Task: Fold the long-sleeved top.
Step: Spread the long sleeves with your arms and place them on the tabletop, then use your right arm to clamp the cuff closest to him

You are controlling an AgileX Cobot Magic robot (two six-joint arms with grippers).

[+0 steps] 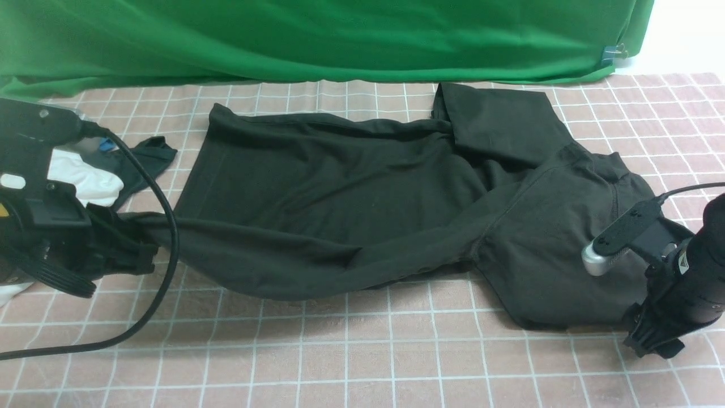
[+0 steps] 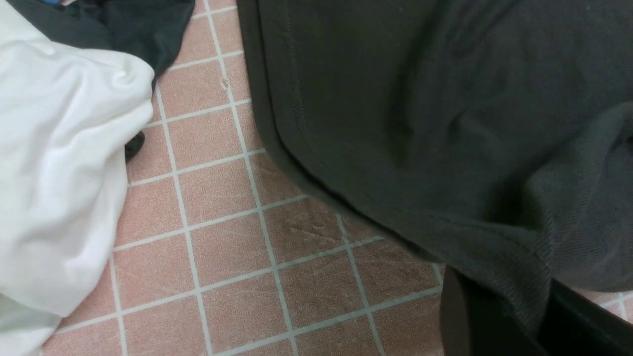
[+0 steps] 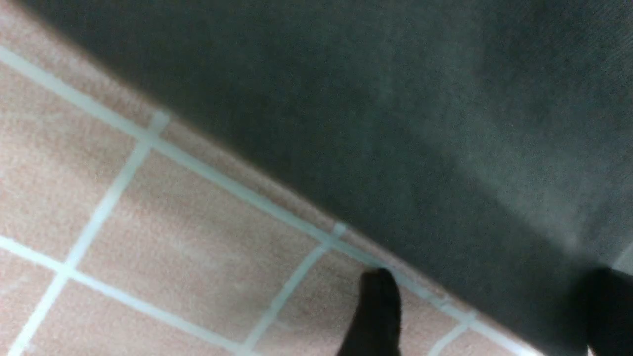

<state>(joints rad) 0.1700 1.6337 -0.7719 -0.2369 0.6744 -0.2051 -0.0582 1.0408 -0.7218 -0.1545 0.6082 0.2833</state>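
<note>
**Top lies left to right, a pincer at each end**

The top (image 1: 340,198) lies across the middle of the worktop (image 1: 362,362), its long axis running from the left edge to the right edge. The left pincer (image 1: 136,249) is closed on its left end. The right pincer (image 1: 651,340), wide, stands astride the near right hem.

From my station, a green cloth backdrop (image 1: 317,39) hung across the whole far side, its lower edge bunched in loose folds where it met the table, and a small blue clip (image 1: 609,55) pinched its right-hand corner. Past that corner I could make out a strip of plain white wall (image 1: 685,34). The work surface was covered by a dusty-pink tablecloth (image 1: 362,362) ruled with thin white lines into squares, faintly scuffed in the left wrist view, and the light was soft and even.
</note>
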